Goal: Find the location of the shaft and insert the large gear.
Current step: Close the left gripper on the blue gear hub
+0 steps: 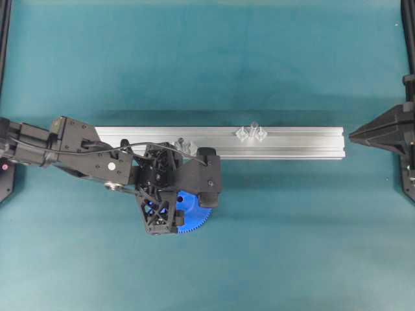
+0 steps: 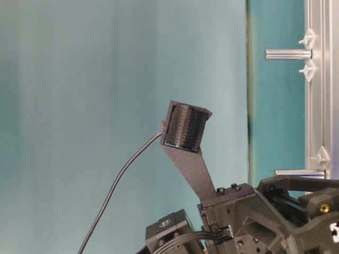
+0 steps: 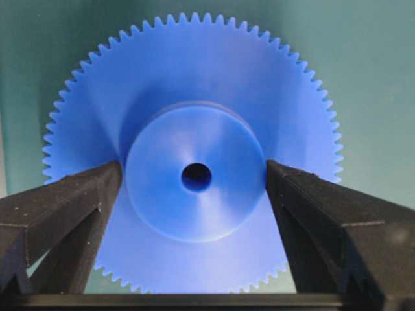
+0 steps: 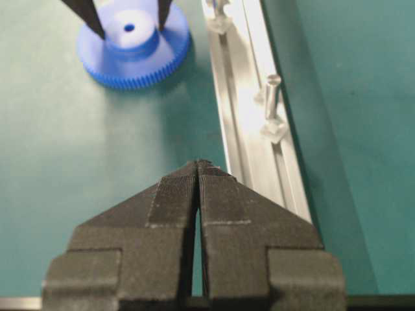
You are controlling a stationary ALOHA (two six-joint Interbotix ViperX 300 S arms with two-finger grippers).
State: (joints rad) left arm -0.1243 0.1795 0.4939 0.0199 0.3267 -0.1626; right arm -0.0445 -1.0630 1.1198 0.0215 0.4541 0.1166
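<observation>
Here you see the large gear lying flat on the green table, hub up, just beside the near edge of the aluminium rail without touching it in the right wrist view. The left gripper is positioned over the gear with its jaws spread wide. In the left wrist view the two fingertips stand on either side of the raised round hub, very close to its wall; you cannot tell from the pictures whether they touch it. The centre hole sits midway between them. In the overhead view the left arm covers most of the gear, and only a toothed arc shows at the lower right of the wrist.

Note the shaft: it stands upright on the rail, to the right of the rail's middle in the overhead view, with a small translucent bracket on each side of its base. It is well apart from the gear. A second peg with brackets stands on the rail close to the left wrist, partly hidden by the arm.

The right gripper is at the right edge of the overhead view, off the end of the rail. Its jaws are closed together, tips meeting, with nothing between them.
</observation>
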